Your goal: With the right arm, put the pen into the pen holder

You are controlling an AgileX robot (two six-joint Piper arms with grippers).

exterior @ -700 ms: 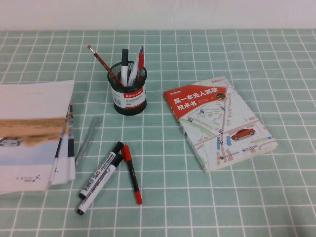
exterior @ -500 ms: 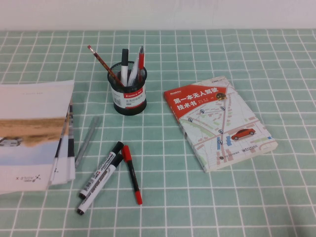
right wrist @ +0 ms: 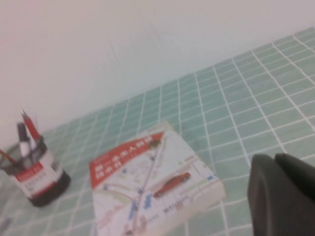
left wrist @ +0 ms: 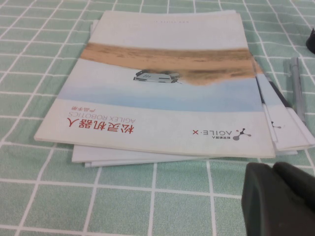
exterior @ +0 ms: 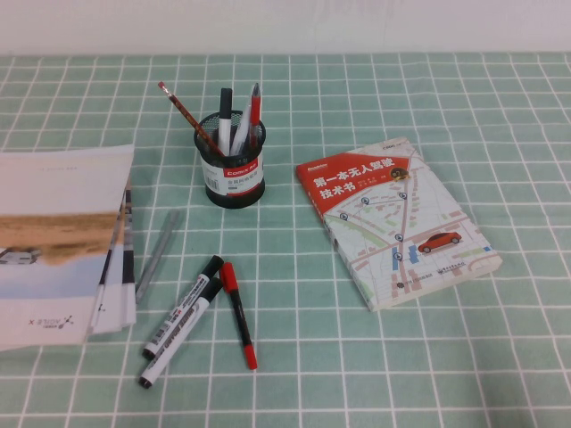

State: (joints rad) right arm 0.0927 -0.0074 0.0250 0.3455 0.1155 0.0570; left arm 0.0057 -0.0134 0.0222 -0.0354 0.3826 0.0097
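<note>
The pen (exterior: 238, 314), black barrel with red cap and red tail, lies on the checked cloth near the front, beside two white markers. The pen holder (exterior: 234, 169), a black mesh cup with several pens in it, stands behind it; it also shows in the right wrist view (right wrist: 39, 179). Neither arm shows in the high view. My right gripper (right wrist: 274, 162) is shut and empty, off to the right of the book. My left gripper (left wrist: 273, 169) is shut and empty, low over the cloth in front of the booklets. The pen shows in neither wrist view.
Two white black-capped markers (exterior: 183, 308) lie left of the pen. A translucent grey pen (exterior: 158, 254) lies by a stack of booklets (exterior: 58, 241) at the left. A book (exterior: 397, 218) lies right of the holder.
</note>
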